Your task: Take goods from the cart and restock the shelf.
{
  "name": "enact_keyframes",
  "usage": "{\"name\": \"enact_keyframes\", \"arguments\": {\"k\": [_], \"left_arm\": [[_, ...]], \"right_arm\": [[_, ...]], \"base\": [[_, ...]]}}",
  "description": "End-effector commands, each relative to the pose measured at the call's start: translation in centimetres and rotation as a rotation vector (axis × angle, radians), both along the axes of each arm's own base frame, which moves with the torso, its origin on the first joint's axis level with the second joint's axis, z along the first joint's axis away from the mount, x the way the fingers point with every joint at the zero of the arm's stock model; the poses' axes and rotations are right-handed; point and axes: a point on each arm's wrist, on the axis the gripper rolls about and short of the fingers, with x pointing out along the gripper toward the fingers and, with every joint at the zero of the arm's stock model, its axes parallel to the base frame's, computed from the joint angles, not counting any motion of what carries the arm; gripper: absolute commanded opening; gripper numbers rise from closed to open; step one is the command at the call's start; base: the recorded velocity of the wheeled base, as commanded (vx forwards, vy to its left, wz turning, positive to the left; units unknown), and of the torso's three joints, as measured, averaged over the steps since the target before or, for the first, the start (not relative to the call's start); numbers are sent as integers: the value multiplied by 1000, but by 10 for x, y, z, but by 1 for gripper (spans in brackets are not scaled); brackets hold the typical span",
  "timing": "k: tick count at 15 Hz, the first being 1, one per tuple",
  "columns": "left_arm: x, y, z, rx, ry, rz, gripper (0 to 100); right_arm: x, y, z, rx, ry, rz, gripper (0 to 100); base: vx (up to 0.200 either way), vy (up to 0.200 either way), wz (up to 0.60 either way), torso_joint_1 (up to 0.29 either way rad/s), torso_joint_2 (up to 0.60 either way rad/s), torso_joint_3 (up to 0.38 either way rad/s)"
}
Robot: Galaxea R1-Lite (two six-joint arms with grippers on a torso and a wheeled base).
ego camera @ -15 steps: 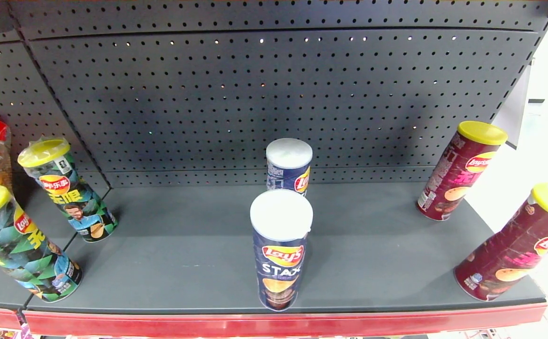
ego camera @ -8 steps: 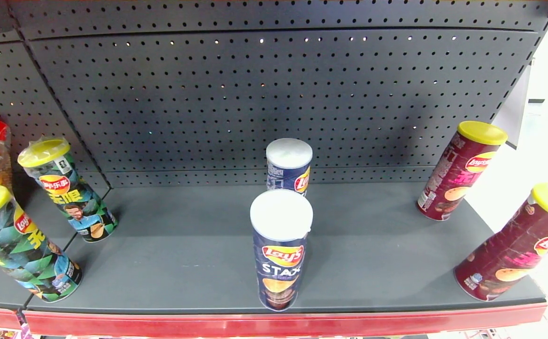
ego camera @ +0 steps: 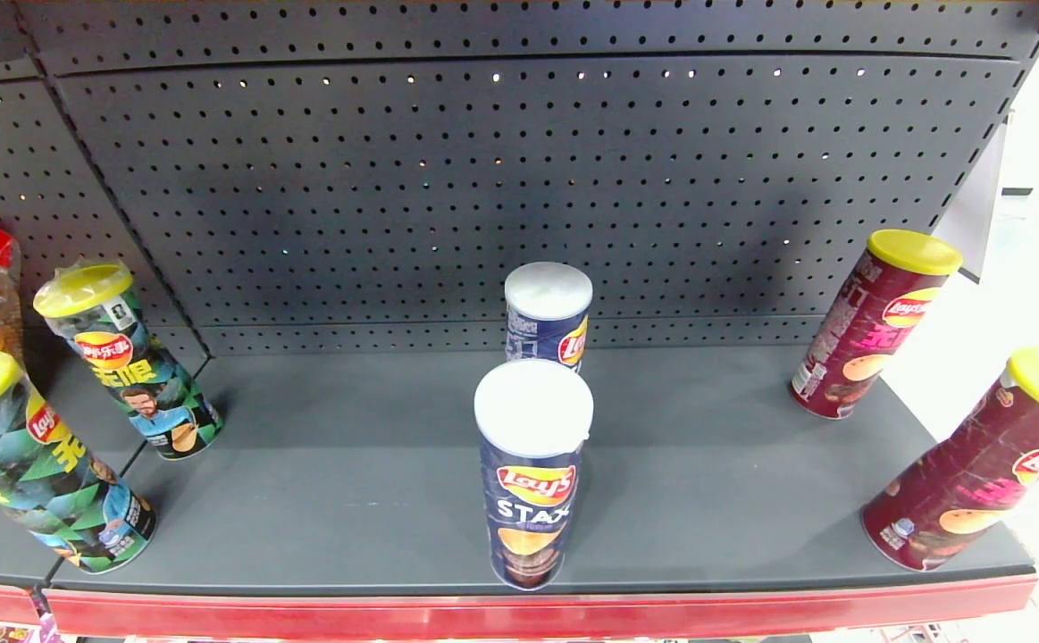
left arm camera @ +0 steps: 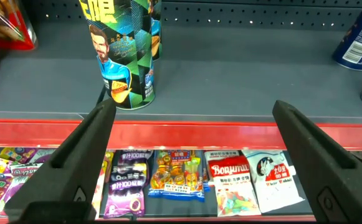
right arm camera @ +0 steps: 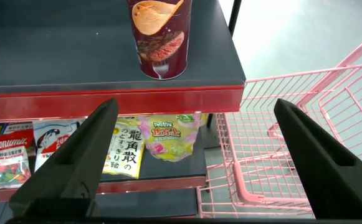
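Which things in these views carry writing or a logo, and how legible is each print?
Front blue can: logo, large white word; legible.
Rear blue can: logo turned partly away; fine print too small.
Rear green can: logo, yellow characters; legible.
Front green can: logo legible; characters partly hidden.
Rear maroon can: logo legible; characters unclear.
Front maroon can: logo partly cut; characters blurred.
Candy packets: some names legible.
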Motion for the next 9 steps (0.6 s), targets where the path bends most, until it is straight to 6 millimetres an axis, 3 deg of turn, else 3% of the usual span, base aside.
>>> {"name": "enact_keyframes", "arguments": {"k": [1, 9], "left_arm": [[0, 0, 0, 0, 1, 0, 100], [0, 0, 0, 40, 3, -4, 100]], "right_arm": [[0, 0, 0, 0, -1, 0, 100], [0, 0, 0, 0, -1, 3, 100]], "base": [[0, 0, 0, 0, 0, 0], [0, 0, 0, 0, 0, 0]]}}
